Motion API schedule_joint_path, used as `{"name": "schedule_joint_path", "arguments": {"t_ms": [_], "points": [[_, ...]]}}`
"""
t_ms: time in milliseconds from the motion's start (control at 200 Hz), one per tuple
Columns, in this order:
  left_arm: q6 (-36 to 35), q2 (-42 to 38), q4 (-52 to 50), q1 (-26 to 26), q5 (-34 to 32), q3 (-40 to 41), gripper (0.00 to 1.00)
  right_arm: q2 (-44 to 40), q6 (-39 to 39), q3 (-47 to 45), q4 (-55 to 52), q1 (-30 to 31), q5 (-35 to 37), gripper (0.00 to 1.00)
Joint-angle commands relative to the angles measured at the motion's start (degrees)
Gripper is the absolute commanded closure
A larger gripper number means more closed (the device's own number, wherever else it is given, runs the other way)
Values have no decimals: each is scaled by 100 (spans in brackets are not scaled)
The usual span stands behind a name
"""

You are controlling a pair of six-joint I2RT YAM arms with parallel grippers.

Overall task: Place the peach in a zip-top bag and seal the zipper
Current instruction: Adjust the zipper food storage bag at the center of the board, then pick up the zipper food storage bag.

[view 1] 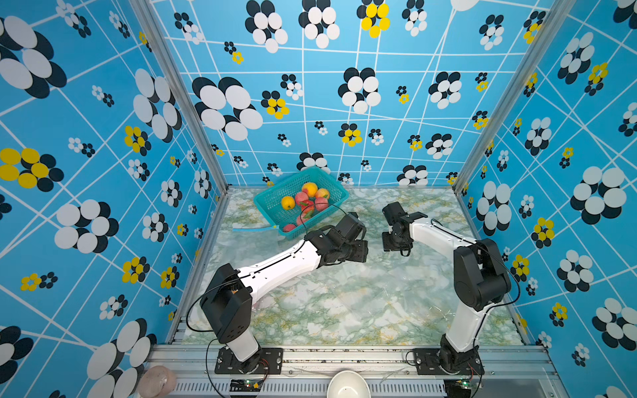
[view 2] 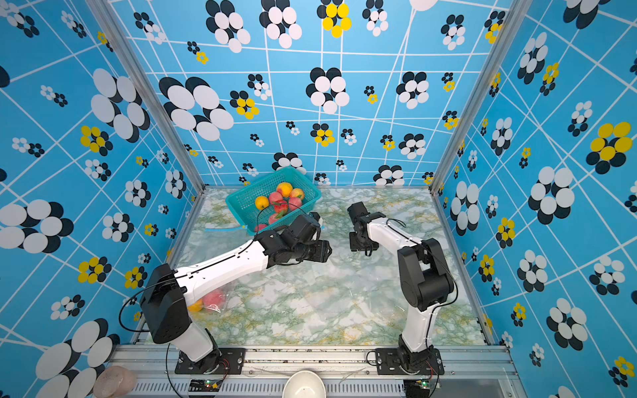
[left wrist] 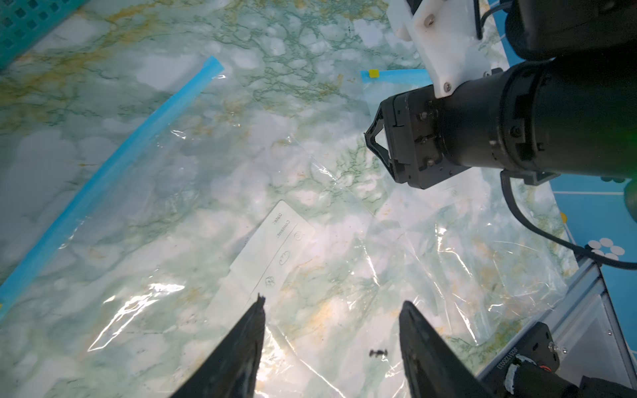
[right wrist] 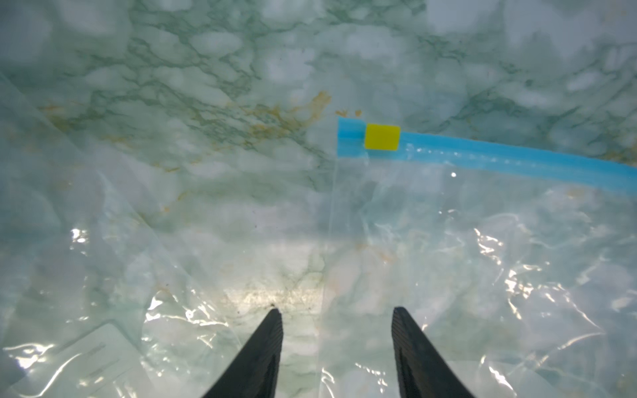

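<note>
Left fingers (left wrist: 248, 344): spread apart, empty, above a zip-top bag (left wrist: 172, 224) flat on the surface (left wrist: 293, 34).
Right fingers (right wrist: 265, 344): parted, empty, over a second bag (right wrist: 482, 258); yellow slider (right wrist: 382, 137) ahead of them.
Peaches (view 1: 301, 198): in teal basket (view 1: 272, 203), beyond left fingers.

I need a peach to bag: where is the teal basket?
In both top views the teal basket stands at the table's far edge, left of centre, by the back wall, just beyond the left arm.
</note>
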State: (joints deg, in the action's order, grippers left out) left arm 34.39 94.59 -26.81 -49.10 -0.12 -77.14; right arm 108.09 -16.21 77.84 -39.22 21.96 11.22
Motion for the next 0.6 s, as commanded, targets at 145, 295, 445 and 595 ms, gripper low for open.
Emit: {"name": "schedule_joint_path", "arguments": {"t_ms": [145,295,445,595], "points": [[-60,-504,-202,247,-293,496,36,844,138,785,-671,344,1509,54],[-95,-730,-202,464,-273,672,36,951,40,703,-669,342,1784,58],[-169,-790,-200,542,-241,654,36,977,3,654,-570,368,1935,71],[-178,-777,-141,560,-258,673,36,784,29,576,-497,411,1882,93]]}}
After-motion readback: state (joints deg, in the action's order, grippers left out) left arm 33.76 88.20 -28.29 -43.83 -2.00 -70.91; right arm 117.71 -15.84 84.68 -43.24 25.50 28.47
